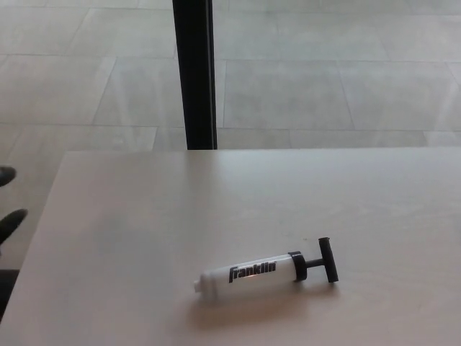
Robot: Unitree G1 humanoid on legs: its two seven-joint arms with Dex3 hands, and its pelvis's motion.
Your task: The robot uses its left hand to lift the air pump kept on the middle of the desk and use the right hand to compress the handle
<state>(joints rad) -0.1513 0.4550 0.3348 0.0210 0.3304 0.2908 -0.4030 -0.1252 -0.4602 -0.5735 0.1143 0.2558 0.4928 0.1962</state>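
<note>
The air pump (pixel 252 276) lies on its side on the pale desk (pixel 144 216), right of the middle and near the front. Its white barrel carries black lettering, and its black T-handle (pixel 328 259) points right. Nothing touches it. Only two black fingertips (pixel 10 222) of my left hand (pixel 7 198) show at the far left edge, spread apart and holding nothing, well away from the pump. My right hand does not appear.
A black vertical post (pixel 194 72) stands behind the desk's far edge. Grey tiled floor lies beyond. The desk's left edge runs diagonally down toward the lower left corner.
</note>
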